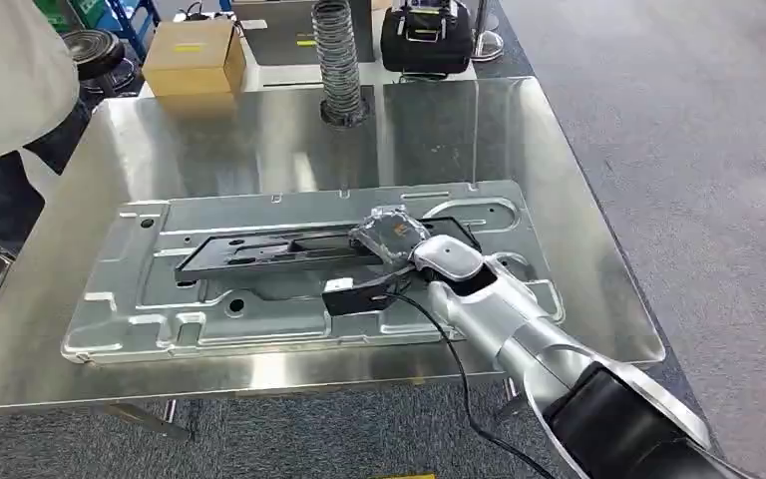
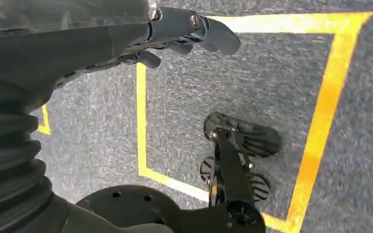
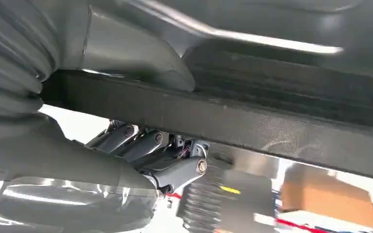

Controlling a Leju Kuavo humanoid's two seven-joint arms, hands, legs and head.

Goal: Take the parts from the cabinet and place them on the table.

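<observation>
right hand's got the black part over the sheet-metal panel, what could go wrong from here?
1. The right hand grips the long black part at one end; the far end could swing or drag on the sheet-metal panel when released.
2. The cable hanging off the right arm could snag the table edge.
3. A person stands close to the table's far corner.

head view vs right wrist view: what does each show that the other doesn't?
Head view alone: the shiny steel table, the large grey stamped metal panel lying on it, the long black flat plastic part's full length over the panel, a person's dark trouser leg at the table's far left.

Right wrist view alone: the thick grey thumb above that part and the grey fingers beneath it.

Both: the right hand holding the part, the ribbed grey hose, the brown cardboard box.
</observation>
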